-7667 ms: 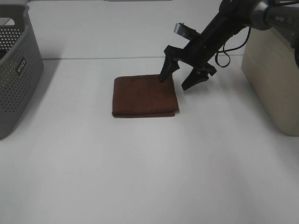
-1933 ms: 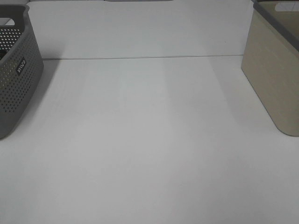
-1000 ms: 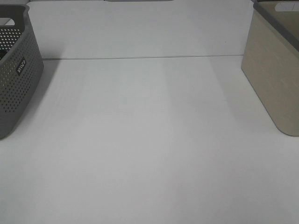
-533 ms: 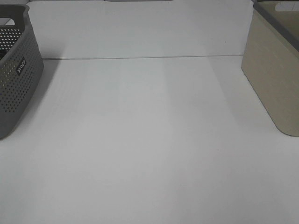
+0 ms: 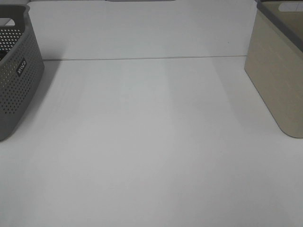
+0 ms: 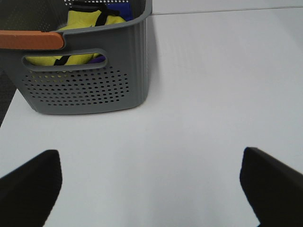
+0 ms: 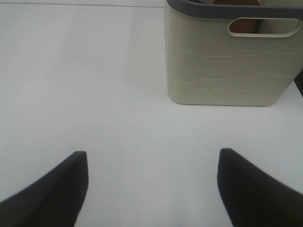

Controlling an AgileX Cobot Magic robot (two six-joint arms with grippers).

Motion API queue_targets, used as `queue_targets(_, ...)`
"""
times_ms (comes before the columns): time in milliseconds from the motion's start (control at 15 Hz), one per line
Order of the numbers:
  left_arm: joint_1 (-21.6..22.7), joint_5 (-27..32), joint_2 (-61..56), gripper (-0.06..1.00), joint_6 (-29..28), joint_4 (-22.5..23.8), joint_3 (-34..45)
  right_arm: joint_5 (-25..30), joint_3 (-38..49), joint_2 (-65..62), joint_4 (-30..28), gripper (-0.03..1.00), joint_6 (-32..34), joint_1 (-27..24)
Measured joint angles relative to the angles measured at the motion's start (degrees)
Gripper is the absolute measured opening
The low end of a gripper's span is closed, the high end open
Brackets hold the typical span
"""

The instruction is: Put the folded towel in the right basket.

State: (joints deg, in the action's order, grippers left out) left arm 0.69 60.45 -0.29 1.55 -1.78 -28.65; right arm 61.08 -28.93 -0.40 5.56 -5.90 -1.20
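The beige right basket (image 5: 279, 71) stands at the table's right edge and also shows in the right wrist view (image 7: 222, 66). A brown patch of the folded towel (image 7: 255, 23) shows through the basket's handle slot, inside it. My right gripper (image 7: 152, 156) is open and empty, above bare table, a short way back from the basket. My left gripper (image 6: 150, 161) is open and empty over bare table near the grey left basket (image 6: 90, 80). Neither gripper shows in the exterior high view.
The grey perforated basket (image 5: 14, 71) stands at the table's left edge and holds yellow and blue items (image 6: 90, 21); an orange bar (image 6: 28, 40) lies along its rim. A seam (image 5: 142, 58) runs across the white table at the back.
Since the oldest frame the brown towel has left the table's middle and the right arm has left the exterior view. Nothing has changed over the last two seconds.
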Motion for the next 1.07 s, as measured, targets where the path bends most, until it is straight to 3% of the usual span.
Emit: queue_targets(1067,0.00,0.00,0.00,0.97,0.00,0.00,0.00,0.00,0.00,0.00,0.00,0.72,0.00,0.00)
